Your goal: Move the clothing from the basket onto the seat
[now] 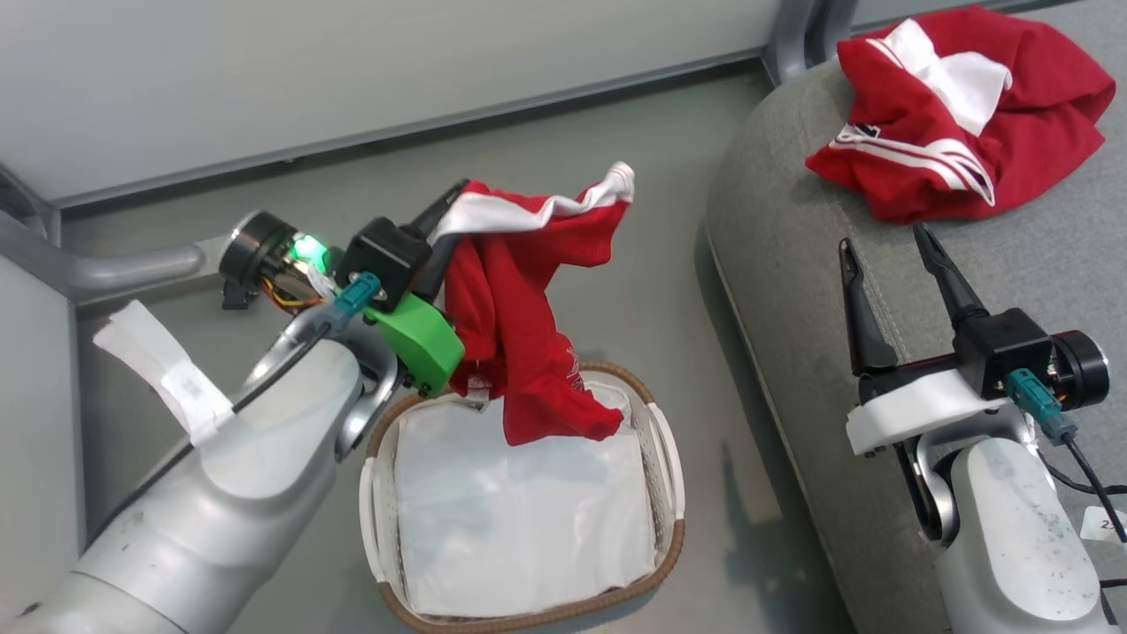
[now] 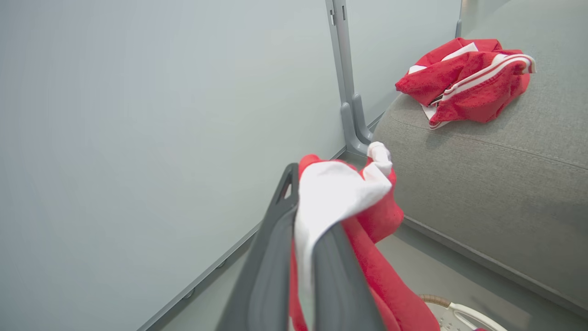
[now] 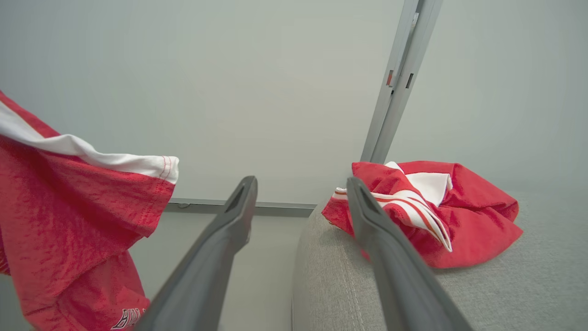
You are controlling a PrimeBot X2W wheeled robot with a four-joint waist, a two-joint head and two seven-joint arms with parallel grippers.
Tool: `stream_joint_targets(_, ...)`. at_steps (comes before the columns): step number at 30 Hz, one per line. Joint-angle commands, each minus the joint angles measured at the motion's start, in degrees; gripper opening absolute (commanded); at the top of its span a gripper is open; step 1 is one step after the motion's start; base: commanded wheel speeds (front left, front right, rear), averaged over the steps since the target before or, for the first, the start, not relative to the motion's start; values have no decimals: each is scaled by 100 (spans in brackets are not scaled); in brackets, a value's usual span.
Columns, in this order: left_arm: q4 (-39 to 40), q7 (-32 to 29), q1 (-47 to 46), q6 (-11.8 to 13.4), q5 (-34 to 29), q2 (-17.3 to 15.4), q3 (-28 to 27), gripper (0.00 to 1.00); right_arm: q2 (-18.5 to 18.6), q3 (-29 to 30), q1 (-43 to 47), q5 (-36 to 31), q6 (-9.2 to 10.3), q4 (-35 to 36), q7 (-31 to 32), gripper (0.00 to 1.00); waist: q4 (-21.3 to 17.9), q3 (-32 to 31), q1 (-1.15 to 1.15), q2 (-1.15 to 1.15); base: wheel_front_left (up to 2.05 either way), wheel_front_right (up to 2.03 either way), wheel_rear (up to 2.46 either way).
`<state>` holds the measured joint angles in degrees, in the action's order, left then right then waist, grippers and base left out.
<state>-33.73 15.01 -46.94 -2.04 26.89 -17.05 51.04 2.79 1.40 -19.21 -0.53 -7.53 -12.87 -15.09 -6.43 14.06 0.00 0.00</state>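
My left gripper (image 1: 449, 224) is shut on a red jersey (image 1: 519, 317) with white trim, which hangs above the back rim of the white basket (image 1: 673, 528). In the left wrist view the jersey (image 2: 340, 202) is pinched between the dark fingers (image 2: 271, 248). Its lower part drapes over the basket's white liner (image 1: 519, 519). Red shorts (image 1: 960, 114) with white stripes lie crumpled on the grey seat (image 1: 792, 264). My right gripper (image 1: 889, 242) stands open over the seat's edge, short of the shorts (image 3: 432, 211), with nothing between its fingers.
A pale wall panel (image 1: 352, 70) with a grey baseboard runs behind the basket. A grey metal post (image 2: 344, 78) stands at the seat's far corner. Grey floor (image 1: 669, 291) lies between basket and seat.
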Motion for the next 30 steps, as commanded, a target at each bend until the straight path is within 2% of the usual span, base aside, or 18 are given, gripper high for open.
stream_joint_targets(1,28,-10,-152,-29,-78,-82,-28,0,19,-55,108,-9,8,-22,-11,100,207,-627,0,0,0,0,0)
stream_joint_targets(11,202,-349,-993,-155,-120,-124,-72,0,19,-589,61,152,8,-158,-11,100,186,-943,0,0,0,0,0)
stream_joint_targets(18,100,-479,-1498,-206,-153,-5,-45,0,19,-1155,-28,309,8,-256,-11,100,206,-1023,0,0,0,0,0)
stream_joint_targets(25,16,-496,-1872,-263,-194,322,70,0,20,-2007,59,580,8,-471,-11,100,372,-1130,0,0,0,0,0)
stream_joint_targets(30,12,-503,-2076,-321,-211,660,215,0,21,-2302,-132,729,8,-782,-11,100,569,-1226,0,0,0,0,0)
